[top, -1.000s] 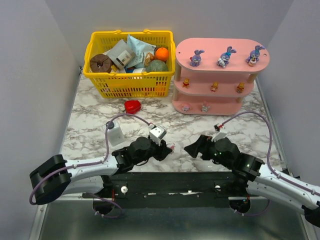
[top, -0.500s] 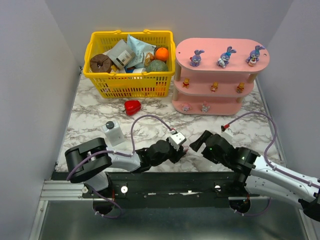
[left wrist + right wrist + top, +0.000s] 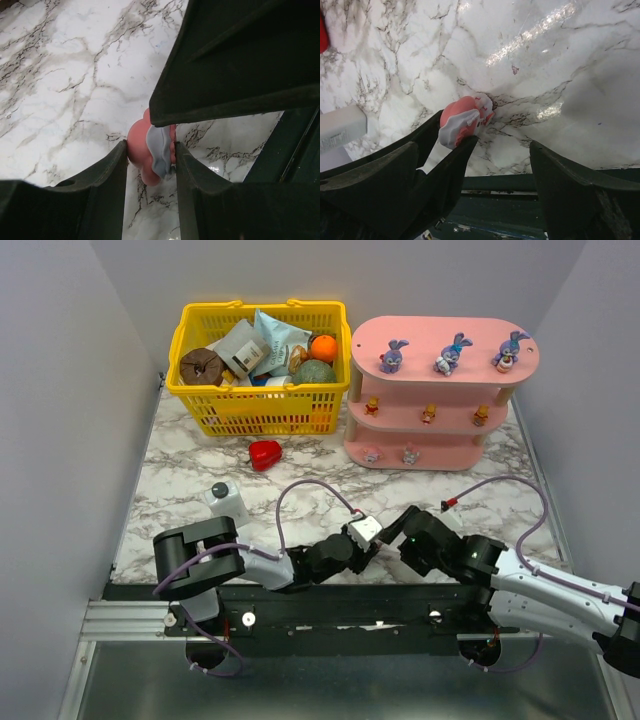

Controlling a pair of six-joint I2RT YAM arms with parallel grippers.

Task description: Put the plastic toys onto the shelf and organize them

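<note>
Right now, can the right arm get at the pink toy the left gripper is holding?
Probably yes. The right gripper is open and close to the pink toy, with nothing between them. The left gripper is shut on its sides, so only the part poking past those fingers is free to grab.

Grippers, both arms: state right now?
Left gripper: closed, holding a pink-white toy just above the marble table.
Right gripper: open, holding nothing; its jaws stand wide beside that toy.
</note>
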